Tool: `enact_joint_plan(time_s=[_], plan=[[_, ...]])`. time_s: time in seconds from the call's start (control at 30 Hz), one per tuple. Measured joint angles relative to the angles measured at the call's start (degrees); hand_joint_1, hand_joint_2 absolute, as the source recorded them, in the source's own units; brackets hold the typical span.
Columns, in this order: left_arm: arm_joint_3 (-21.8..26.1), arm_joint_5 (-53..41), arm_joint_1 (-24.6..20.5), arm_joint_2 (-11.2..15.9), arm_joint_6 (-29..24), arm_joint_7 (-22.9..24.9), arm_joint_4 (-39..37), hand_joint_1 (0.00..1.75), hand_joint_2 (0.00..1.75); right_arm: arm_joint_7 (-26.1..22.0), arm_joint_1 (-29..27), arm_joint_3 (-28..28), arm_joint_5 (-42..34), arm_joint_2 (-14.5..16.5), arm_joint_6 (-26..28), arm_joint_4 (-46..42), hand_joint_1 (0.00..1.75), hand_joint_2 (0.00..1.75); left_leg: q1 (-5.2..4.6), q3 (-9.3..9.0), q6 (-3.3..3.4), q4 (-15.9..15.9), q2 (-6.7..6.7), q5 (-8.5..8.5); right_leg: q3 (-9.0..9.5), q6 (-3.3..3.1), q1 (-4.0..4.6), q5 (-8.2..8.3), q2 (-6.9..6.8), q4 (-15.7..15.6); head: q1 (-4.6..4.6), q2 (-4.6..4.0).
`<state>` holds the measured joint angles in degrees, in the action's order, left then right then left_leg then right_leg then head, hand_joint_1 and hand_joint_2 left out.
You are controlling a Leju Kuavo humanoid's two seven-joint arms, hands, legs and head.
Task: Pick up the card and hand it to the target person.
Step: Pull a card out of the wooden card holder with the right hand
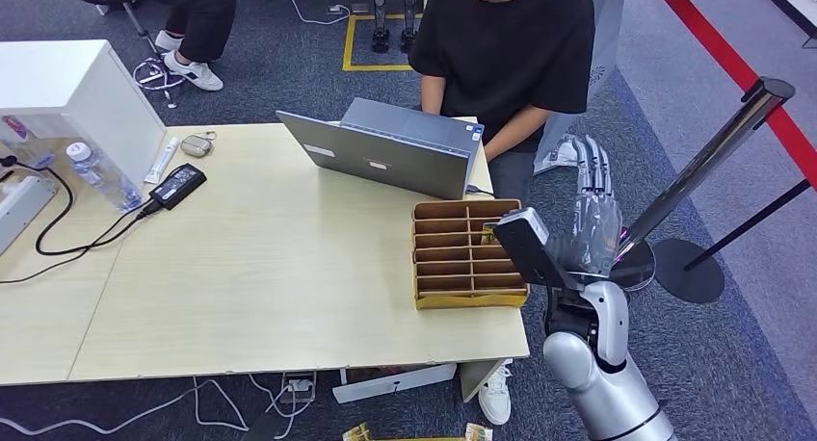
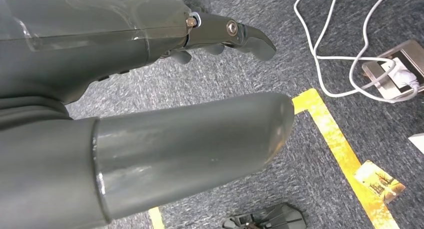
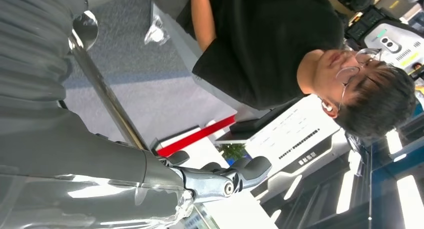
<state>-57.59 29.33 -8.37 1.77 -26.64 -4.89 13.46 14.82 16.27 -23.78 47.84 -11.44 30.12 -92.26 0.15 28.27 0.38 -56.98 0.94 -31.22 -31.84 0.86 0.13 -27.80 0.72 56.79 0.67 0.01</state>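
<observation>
progress: early, i judge nothing handed over | right hand point(image 1: 590, 205) raised beside divider box point(image 1: 467, 253), fingers straight, apart, holding nothing | card: cannot tell where | left hand point(image 2: 150, 89) hanging, empty

No legible text anywhere (the white panel's point(image 3: 295, 139) dark print too blurred)

Even, bright indoor light is seen across the pale wooden tabletop point(image 1: 250, 268), where only soft, short shadows are cast beside the grey open laptop point(image 1: 390, 152). A bright glare is thrown off the polished silver stanchion post point(image 1: 708, 162). In the left wrist view the thick grey thumb point(image 2: 190, 149) is rendered soft by closeness. Ceiling light strips point(image 3: 350, 189) are blown out in the right wrist view.
</observation>
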Motion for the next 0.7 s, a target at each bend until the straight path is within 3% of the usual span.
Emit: enact_joint_plan(time_s=[0.1, 0.17, 0.3, 0.47, 0.6, 0.7], plan=[[-0.34, -0.51, -0.18, -0.03, 0.32, 0.46, 0.00, 0.00, 0.00, 1.12, 0.79, -0.61, 2.84, -0.58, -1.53, 1.56, 0.04, 1.75, 0.00, 0.00, 0.00, 0.00, 0.00, 0.00, 0.00, 0.00, 0.00, 0.00, 0.00, 0.00, -0.01, 0.01], [-0.62, -0.89, -0.38, -0.04, 0.57, 0.62, 0.00, 0.00, 0.00, 2.15, 1.34, -0.97, 5.24, -1.12, -3.07, 2.97, 0.19, 1.75, 0.00, 0.00, 0.00, 0.00, 0.01, 0.00, 0.01, 0.00, 0.00, 0.00, -0.01, 0.00, 0.00, 0.01], [-0.97, -1.47, -0.93, -0.04, 1.03, 0.81, 0.00, 0.00, 0.00, 3.56, 2.19, -1.80, 8.33, -2.40, -5.57, 6.44, 0.85, 1.75, 0.00, 0.00, 0.00, -0.01, 0.01, 0.00, 0.00, 0.00, 0.00, 0.00, -0.03, 0.00, 0.00, 0.00], [-1.40, -1.76, -1.38, -0.07, 1.17, 1.34, 0.00, 0.00, 0.00, 3.67, 2.44, -2.25, 8.97, -3.48, -6.35, 10.83, 1.32, 1.75, 0.00, 0.01, 0.00, -0.01, 0.01, 0.00, -0.01, 0.00, 0.00, 0.00, -0.02, 0.00, 0.00, 0.01], [-1.64, -2.04, -1.57, -0.07, 1.26, 1.46, 0.00, 0.00, 0.00, 3.67, 2.48, -2.51, 8.97, -3.85, -7.08, 13.06, 1.41, 1.75, 0.00, 0.01, 0.00, -0.01, 0.01, 0.00, -0.02, 0.00, 0.00, 0.00, -0.03, 0.00, -0.01, -0.01], [-2.11, -2.13, -1.78, -0.07, 1.26, 1.45, 0.00, 0.00, 0.00, 3.68, 2.86, -3.33, 8.96, -4.26, -7.92, 15.12, 1.38, 1.75, 0.00, 0.01, 0.00, -0.01, 0.01, 0.00, -0.01, 0.00, 0.00, 0.00, -0.02, 0.00, 0.00, 0.00]])
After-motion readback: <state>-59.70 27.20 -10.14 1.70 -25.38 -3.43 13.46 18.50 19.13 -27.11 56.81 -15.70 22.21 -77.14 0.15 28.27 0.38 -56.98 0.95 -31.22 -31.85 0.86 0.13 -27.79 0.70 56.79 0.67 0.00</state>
